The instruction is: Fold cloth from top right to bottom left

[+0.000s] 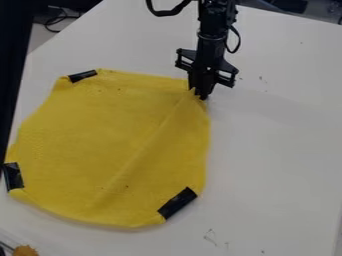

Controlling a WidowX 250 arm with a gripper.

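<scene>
Cloth (pixel 113 145), top right corner in hand (pixel 202 95).

The pincer (pixel 201 94) hides some of the cloth (pixel 100 135), and the bottom edge crops an orange-brown thing (pixel 25 251).

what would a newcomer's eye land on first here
Probably the big, bright yellow cloth, spread flat-ish on the white table. Next, the black robot gripper at its top-right corner, then three black tape-like strips at its upper-left, left and lower-right edges.
</scene>
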